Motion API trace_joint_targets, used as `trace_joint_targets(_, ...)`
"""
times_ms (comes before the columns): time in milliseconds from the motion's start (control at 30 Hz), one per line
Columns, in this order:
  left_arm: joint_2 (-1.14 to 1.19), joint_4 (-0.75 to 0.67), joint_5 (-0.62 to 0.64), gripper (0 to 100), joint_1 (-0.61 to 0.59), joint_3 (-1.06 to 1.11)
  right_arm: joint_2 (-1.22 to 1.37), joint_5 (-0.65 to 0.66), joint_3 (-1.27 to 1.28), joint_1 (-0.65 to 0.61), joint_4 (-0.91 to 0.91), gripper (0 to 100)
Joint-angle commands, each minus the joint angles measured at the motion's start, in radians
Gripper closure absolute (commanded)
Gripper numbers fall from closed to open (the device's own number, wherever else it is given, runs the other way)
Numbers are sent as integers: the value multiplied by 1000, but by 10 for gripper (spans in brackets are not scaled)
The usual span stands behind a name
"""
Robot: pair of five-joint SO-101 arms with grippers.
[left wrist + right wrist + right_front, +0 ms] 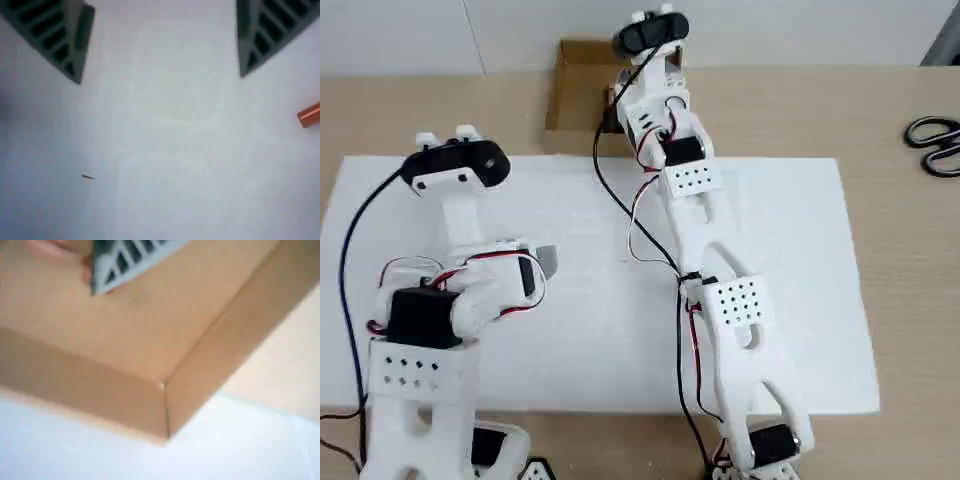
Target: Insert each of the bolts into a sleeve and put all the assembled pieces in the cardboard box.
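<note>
high view: left arm folded over the white sheet; right arm stretched to the cardboard box at the sheet's far edge, right claw over it. scissors on the tabletop, well apart. left wrist view: left claw spread wide above bare sheet; orange piece lying nearby, bolt or sleeve unclear. right wrist view: one finger above the box floor, blurred orange bit at its tip; open or closed, cannot tell.
</note>
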Motion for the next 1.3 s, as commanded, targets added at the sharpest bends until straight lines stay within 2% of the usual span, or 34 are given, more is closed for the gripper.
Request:
trace_joint_targets(0,-21,-5,-11,807,2,-12,-25,9,-147,-1,65,775)
trace_joint_targets(133,-21,-3,-11,807,2,-12,-25,11,-362,-1,263,775)
trace_joint_targets(667,-21,3,-11,807,3,-10,-541,5,-361,38,1095,775)
trace_joint_targets(867,-21,3,-11,807,3,-7,-725,6,-344,61,1150,775)
trace_joint_targets(1067,-21,5,-9,807,5,-7,-972,8,-32,64,1156,775)
trace_joint_targets(1267,-21,71,-9,807,5,-5,-1342,3,568,58,1145,775)
